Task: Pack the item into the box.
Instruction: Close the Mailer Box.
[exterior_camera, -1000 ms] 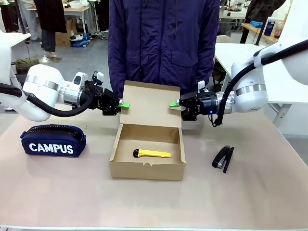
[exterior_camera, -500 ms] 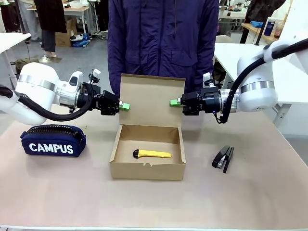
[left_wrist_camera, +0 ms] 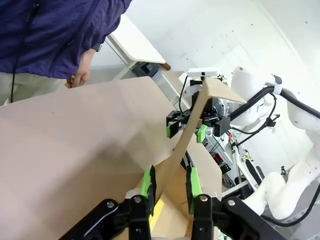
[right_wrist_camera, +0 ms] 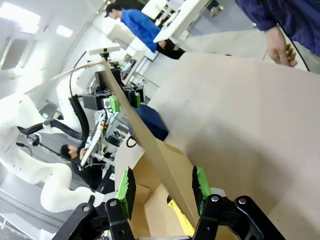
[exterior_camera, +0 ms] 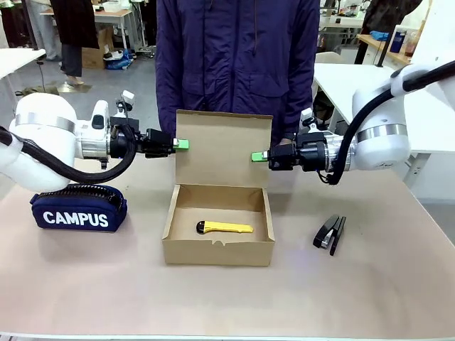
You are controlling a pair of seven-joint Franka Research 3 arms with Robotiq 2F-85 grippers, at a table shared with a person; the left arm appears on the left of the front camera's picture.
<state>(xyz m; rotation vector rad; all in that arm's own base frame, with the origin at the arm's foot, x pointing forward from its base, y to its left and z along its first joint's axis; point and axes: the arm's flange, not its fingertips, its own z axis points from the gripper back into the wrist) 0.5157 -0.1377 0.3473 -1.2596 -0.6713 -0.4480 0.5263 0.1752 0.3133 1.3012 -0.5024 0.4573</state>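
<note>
Front view: slim yellow utility knife [exterior_camera: 226,227] lies inside open shallow brown cardboard box [exterior_camera: 217,252], midway between side edges of worktop [exterior_camera: 85,284]. Behind, left hand [exterior_camera: 183,144] is clamped on left edge of upright lid [exterior_camera: 223,149]; right hand [exterior_camera: 257,156] is clamped on right edge.

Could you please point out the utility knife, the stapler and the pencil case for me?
utility knife [exterior_camera: 226,227], front view, yellow body.
stapler [exterior_camera: 328,236], front view, black body.
pencil case [exterior_camera: 78,207], front view, navy front panel.

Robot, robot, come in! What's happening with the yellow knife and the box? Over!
Left gripper shut on lid edge, right gripper shut on other edge. Yellow knife lying in box. Lid upright, nothing blocking.
</note>
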